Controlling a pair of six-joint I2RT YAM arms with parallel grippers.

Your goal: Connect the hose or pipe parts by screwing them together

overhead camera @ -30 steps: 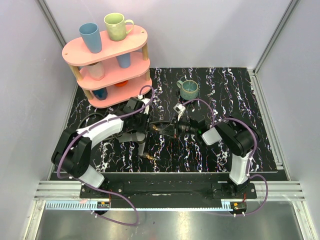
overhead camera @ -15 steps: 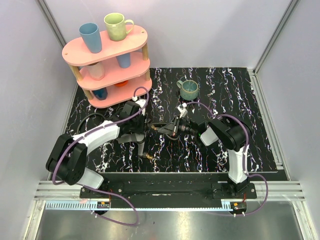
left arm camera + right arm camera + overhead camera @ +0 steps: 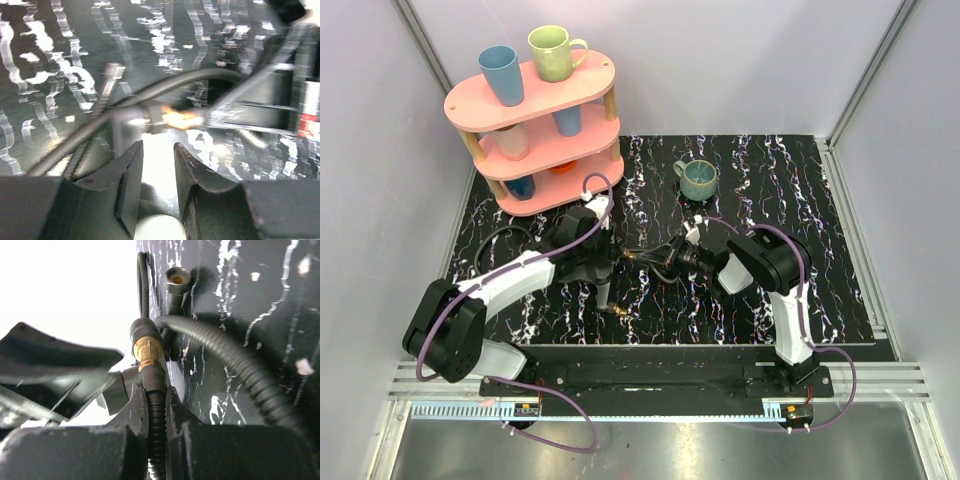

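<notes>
A thin black hose (image 3: 156, 430) is clamped in my right gripper (image 3: 156, 390), which is shut just behind its brass fitting (image 3: 147, 352). From above, that gripper (image 3: 672, 258) points left toward a brass joint (image 3: 638, 256). My left gripper (image 3: 158, 146) sits just short of a second hose's fitting (image 3: 172, 119); its jaws stand a little apart with nothing between them. In the top view this gripper (image 3: 610, 262) is left of the joint. A dark grey piece (image 3: 606, 291) with a brass tip (image 3: 617, 312) lies on the table below it. Another free hose end (image 3: 177, 276) lies beyond.
A pink three-tier shelf (image 3: 582, 102) with cups stands at the back left. A teal mug (image 3: 698, 178) sits behind the grippers. A thicker ribbed hose (image 3: 240, 365) curves past my right fingers. A black hose loop (image 3: 495, 240) lies left of the left arm.
The left arm has swung its elbow out to the left and its jaws have narrowed slightly. The right arm has drawn in leftward with its wrist turned. The grey piece has stayed put.
</notes>
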